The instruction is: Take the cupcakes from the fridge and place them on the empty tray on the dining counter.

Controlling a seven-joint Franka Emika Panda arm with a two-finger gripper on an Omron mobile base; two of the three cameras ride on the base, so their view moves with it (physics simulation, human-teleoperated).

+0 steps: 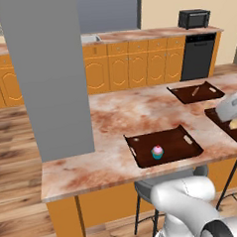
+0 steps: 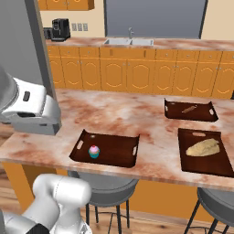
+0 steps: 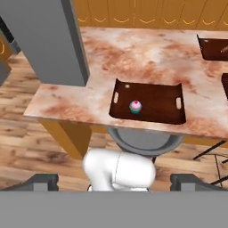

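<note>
A pink-frosted cupcake [image 1: 157,152] [image 2: 94,151] [image 3: 135,107] in a teal wrapper stands upright on the dark brown tray [image 1: 178,135] [image 2: 116,148] [image 3: 158,95]. The tray lies near the front edge of the marbled dining counter [image 1: 115,115] [image 2: 114,109] [image 3: 133,53]. My gripper [image 3: 115,181] hangs high above and in front of the counter, well clear of the tray. Its fingertips [image 3: 42,181] stand wide apart, open, with nothing between them. A tall plain grey panel [image 1: 43,70] [image 3: 49,40] rises at the counter's left end; I cannot tell whether it belongs to the fridge.
Two more brown trays lie to the right, one with tan dough [image 2: 203,148] and one with a small stick-like item [image 2: 189,109]. Grey stools [image 2: 107,186] stand under the counter's edge. Orange cabinets, a sink [image 2: 128,42] and a black dishwasher [image 1: 198,56] line the back wall.
</note>
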